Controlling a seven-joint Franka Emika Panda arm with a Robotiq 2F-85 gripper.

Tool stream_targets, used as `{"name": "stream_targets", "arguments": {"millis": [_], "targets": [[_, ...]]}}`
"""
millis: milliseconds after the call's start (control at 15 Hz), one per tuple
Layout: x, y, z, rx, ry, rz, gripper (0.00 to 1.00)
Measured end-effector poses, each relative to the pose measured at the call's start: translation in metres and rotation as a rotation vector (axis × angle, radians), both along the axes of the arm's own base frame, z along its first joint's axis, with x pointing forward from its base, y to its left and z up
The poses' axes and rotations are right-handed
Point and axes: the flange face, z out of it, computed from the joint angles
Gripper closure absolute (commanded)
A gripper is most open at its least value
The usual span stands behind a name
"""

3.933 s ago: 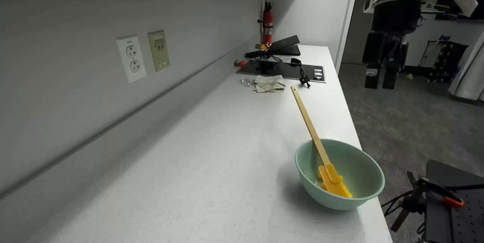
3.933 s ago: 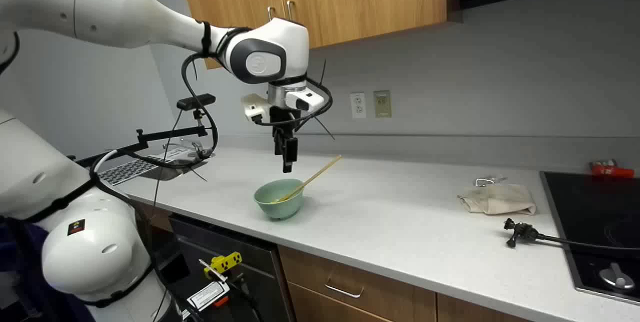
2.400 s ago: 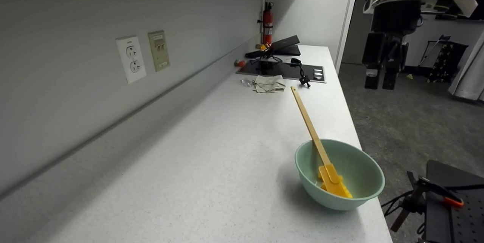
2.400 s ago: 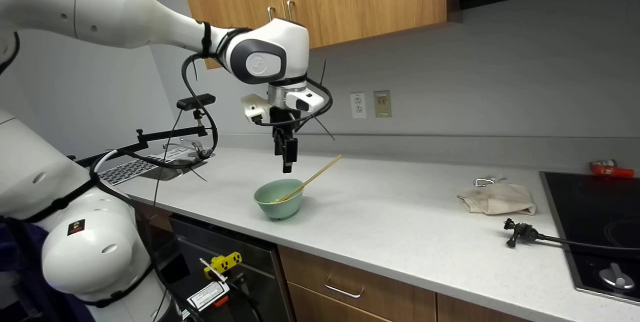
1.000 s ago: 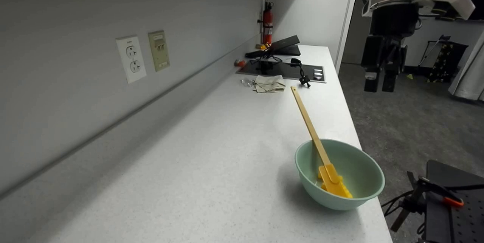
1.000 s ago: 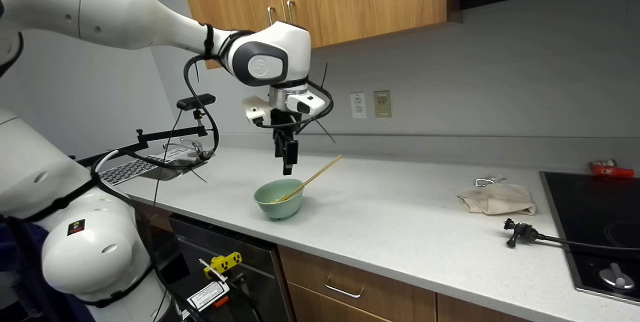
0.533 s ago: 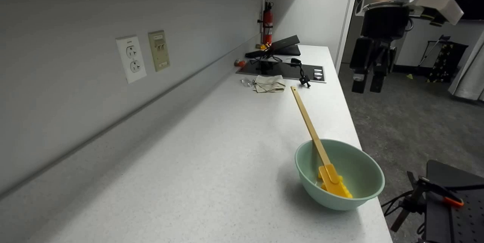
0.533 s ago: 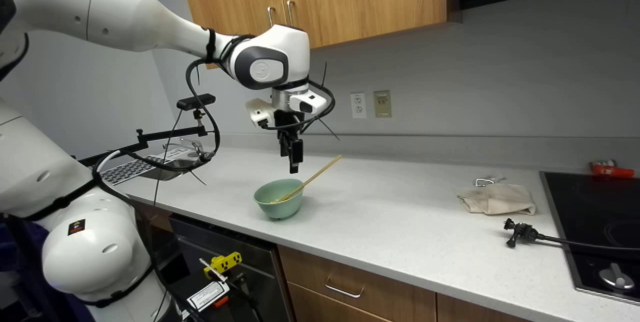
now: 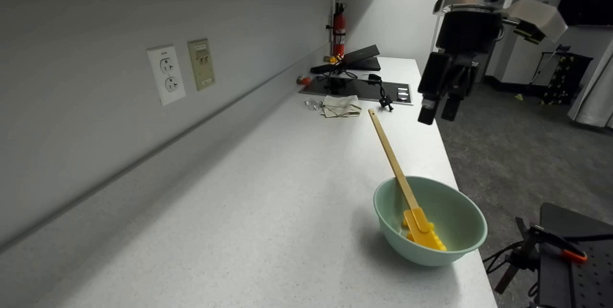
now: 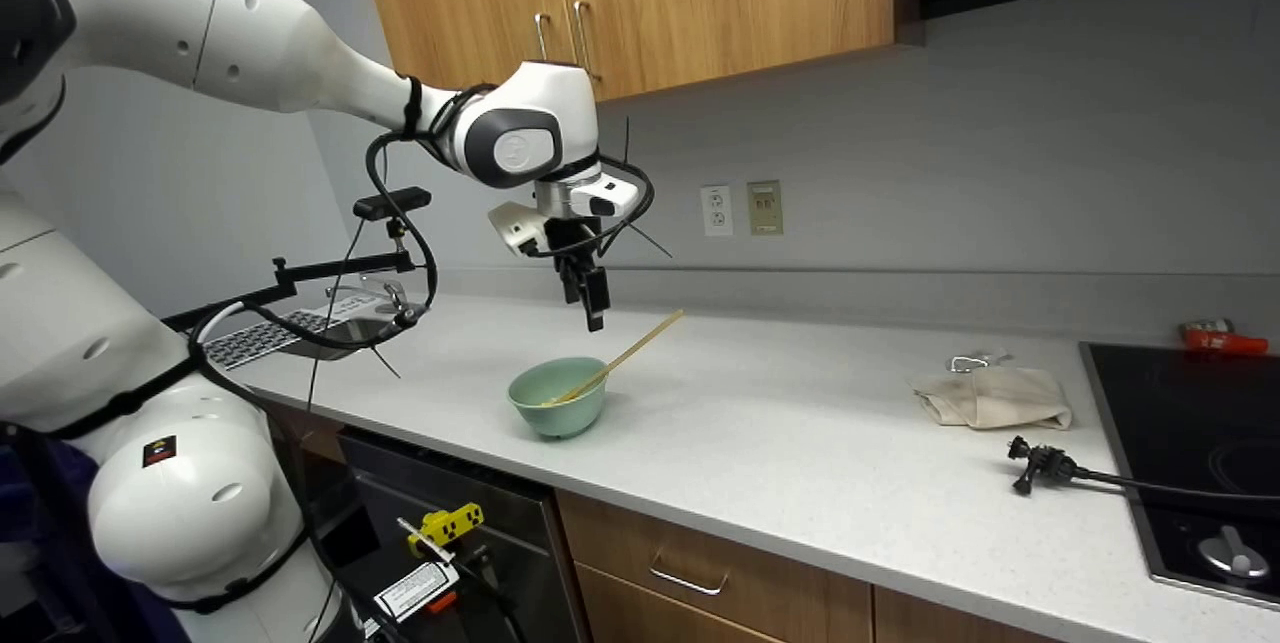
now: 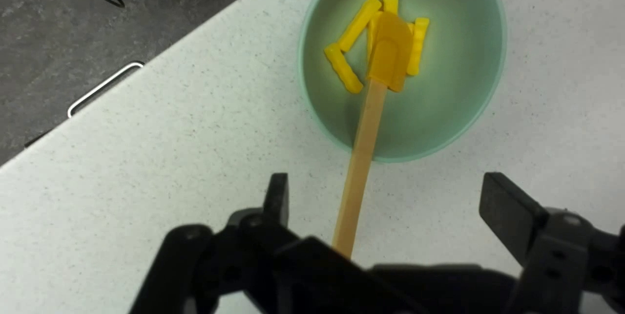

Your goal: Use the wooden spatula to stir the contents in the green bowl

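Note:
The green bowl (image 9: 459, 217) stands on the counter near its front edge; it also shows in an exterior view (image 10: 562, 420) and the wrist view (image 11: 454, 89). The wooden spatula (image 9: 390, 154) leans on the rim, its orange head in the bowl and its handle sticking out. The contents are several yellow pieces (image 11: 360, 24) around and under the head. My gripper (image 9: 437, 115) is open and empty, in the air above the bowl and apart from the spatula. In the wrist view the handle (image 11: 360, 172) passes between the spread fingertips; the gripper body hides its free end.
The white counter (image 10: 760, 443) has a front edge close to the bowl. A folded cloth (image 10: 995, 398), a black jointed mount (image 10: 1050, 463) and a cooktop (image 10: 1200, 463) lie farther along. A wall stands behind, with a wooden cabinet (image 10: 720, 3) above.
In both exterior views the arm was nearly still, then the gripper moved from beyond the counter edge toward the spatula handle and tilted. The bowl and spatula have not moved.

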Motion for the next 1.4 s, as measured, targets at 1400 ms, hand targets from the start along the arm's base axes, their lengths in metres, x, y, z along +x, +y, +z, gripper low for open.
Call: {"name": "stream_targets", "arguments": {"millis": [1400], "targets": [[0.051,0.005,-0.027,-0.164,-0.246,-0.303,0.0]]}}
